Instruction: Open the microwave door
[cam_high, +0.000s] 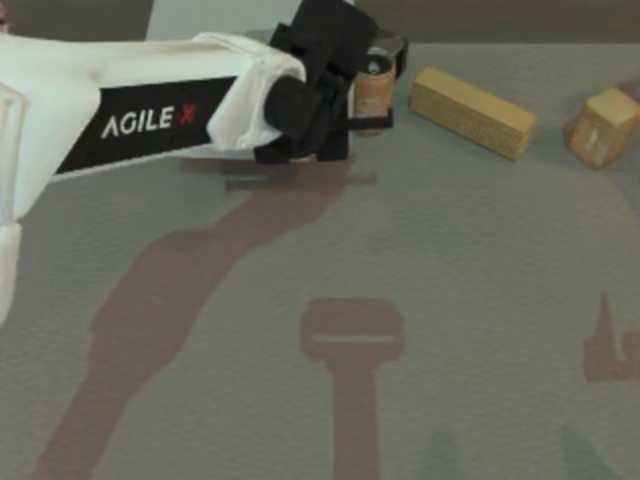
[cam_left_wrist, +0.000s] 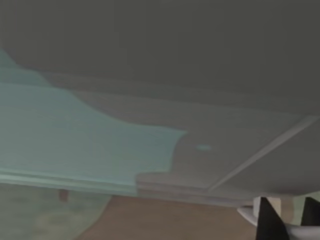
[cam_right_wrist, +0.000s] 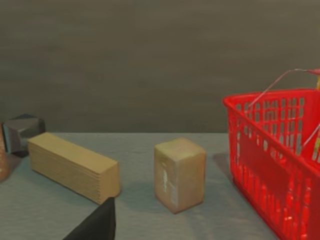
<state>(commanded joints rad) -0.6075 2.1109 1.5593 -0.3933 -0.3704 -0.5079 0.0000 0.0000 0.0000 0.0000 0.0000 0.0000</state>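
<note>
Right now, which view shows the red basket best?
The right wrist view: the basket stands in plain sight beside the small tan box, its mesh wall and wire handle visible. The top view and the left wrist view show none of it.

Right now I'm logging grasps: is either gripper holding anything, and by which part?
Cannot be told. The left gripper is at the table's far edge beside the brown can, only the tips of its fingers showing in its wrist view; the right arm is out of the top view.

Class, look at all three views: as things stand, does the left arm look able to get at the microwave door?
Probably yes. The left gripper is at the table's far edge beside the small brown can, and its wrist camera is filled by the microwave's pale teal-grey and grey surfaces. The door itself cannot be made out.
</note>
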